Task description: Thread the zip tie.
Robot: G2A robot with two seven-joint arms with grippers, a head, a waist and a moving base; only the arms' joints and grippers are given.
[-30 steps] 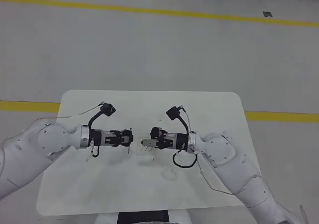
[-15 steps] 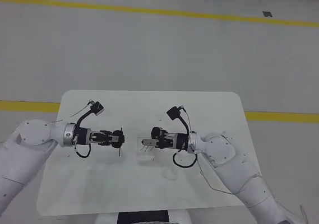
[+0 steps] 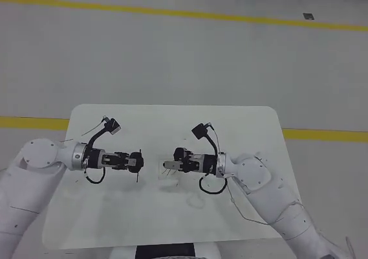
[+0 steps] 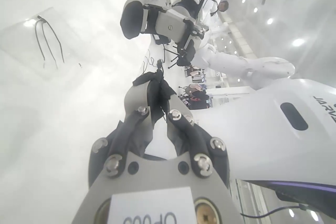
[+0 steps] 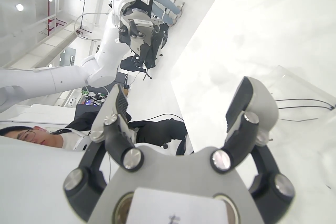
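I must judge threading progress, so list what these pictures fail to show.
Zip tie in the left gripper: left wrist view, black pads hide most of it.
Its head and tip: top view, too small.
Spare ties in the tray: right wrist view, right gripper covers some ends.

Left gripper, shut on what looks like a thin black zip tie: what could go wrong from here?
1. The left gripper pinches the zip tie, which is very thin; it may slip or twist between the pads.
2. The right gripper is open and apart from it, so the tie's free end could bend away at the hand-over.
3. The spare ties lie on the table nearby; a low arm might knock them.
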